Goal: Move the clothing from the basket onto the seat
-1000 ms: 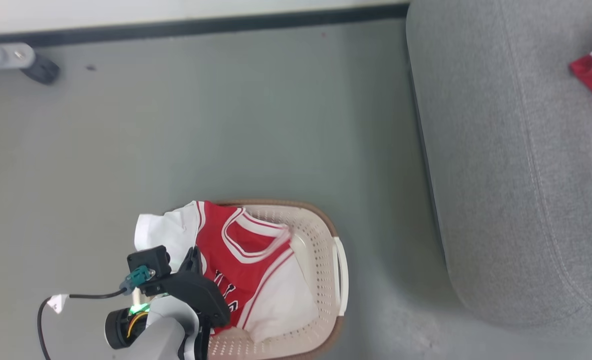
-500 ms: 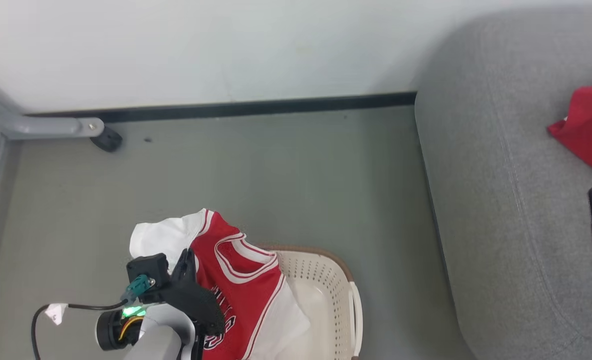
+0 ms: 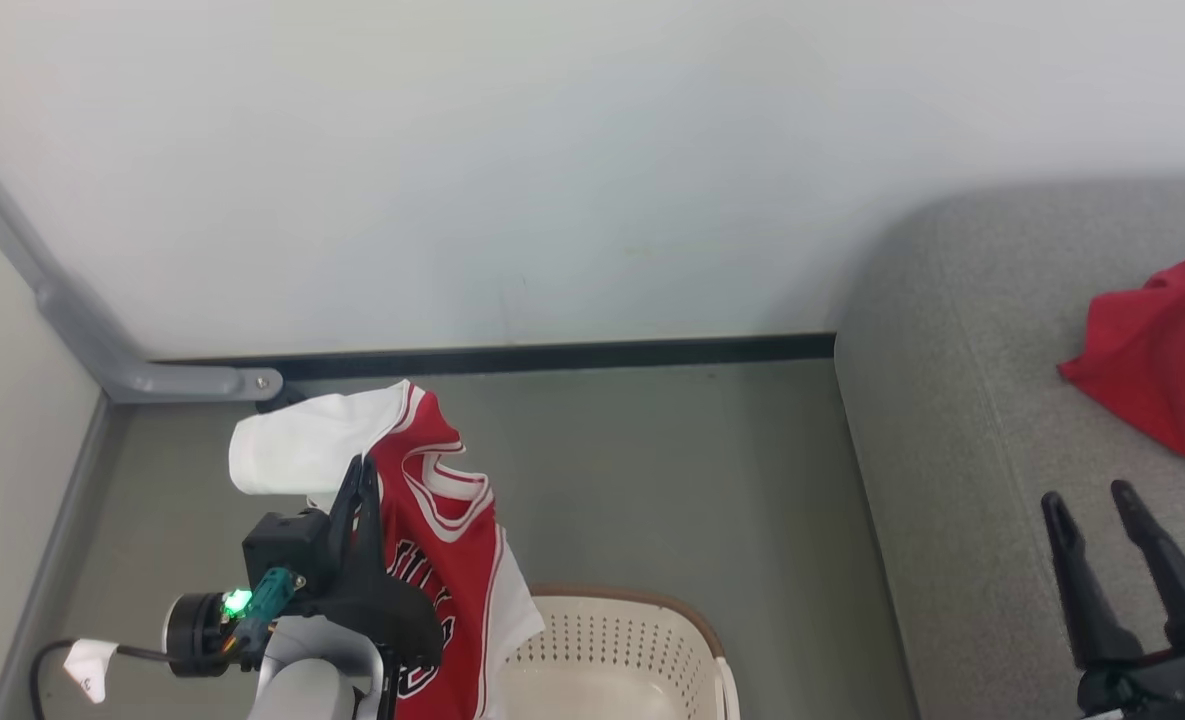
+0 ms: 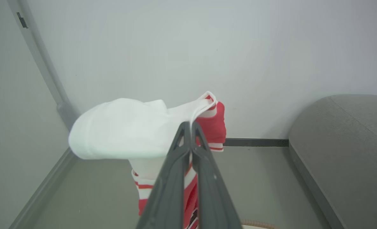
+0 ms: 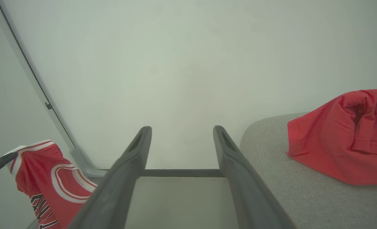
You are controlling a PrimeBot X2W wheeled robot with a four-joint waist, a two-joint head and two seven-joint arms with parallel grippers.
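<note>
Hanging above the basket (image 3: pixel 642 640) in the head view, a red-and-white jersey (image 3: pixel 447 560) dangles from the left claw (image 3: pixel 360 475), which is pinched tight on its white shoulder. Right of the basket lies the seat (image 3: pixel 952 450) with a red garment (image 3: pixel 1157 360) on it, and the right claw (image 3: pixel 1086 497), further right of the basket, is spread wide and empty. In the left wrist view the left claw's (image 4: pixel 188 125) two fingers meet on the fabric, with a sliver of the basket's rim below. The right wrist view has the right claw (image 5: pixel 182 128) gaping on nothing. I judge one piece delivered; the jersey needs carrying across and letting go. The basket's visible part looks bare.
</note>
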